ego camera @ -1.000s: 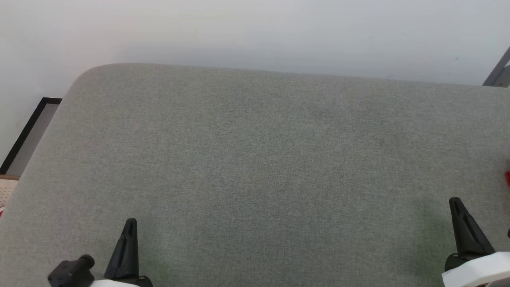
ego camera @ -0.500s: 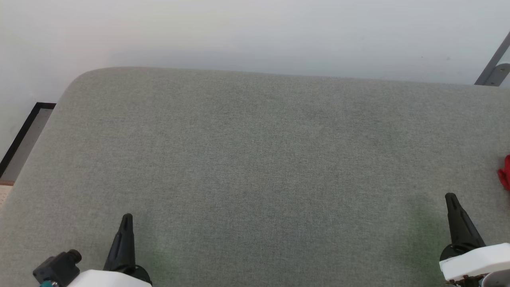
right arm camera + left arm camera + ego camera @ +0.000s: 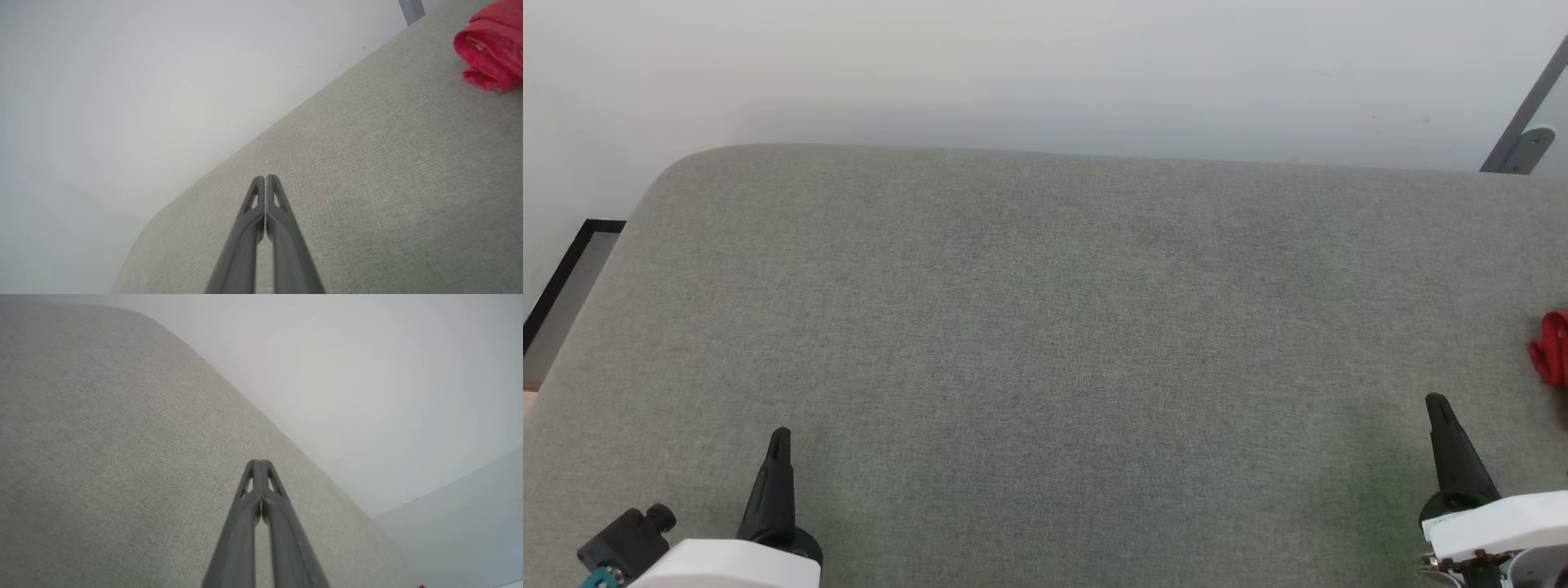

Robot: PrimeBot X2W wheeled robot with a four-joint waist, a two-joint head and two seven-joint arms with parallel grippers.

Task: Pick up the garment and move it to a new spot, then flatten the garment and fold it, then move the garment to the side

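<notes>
Garment (image 3: 1553, 347): red soft fabric, bunched into a rolled heap, is cut off at the 3 o'clock edge of the head view. It lies on the grey fabric-covered worktop (image 3: 1045, 327). In the right wrist view the garment (image 3: 492, 49) is seen at 2 o'clock, well apart from the fingertips; white panels and stripes cannot be made out.

Left gripper (image 3: 778, 445): is placed at 7 o'clock over the worktop. Its jaws are pressed together with nothing between them, as confirmed in the left wrist view (image 3: 259, 465).

Right gripper (image 3: 1437, 408): is placed at 4 o'clock, near the garment but not touching it. Its jaws are likewise clenched and empty (image 3: 265, 179).

Pale wall (image 3: 1045, 65): is seen beyond the worktop at 12 o'clock.

Grey metal bracket (image 3: 1523, 131): is fixed at 2 o'clock.
</notes>
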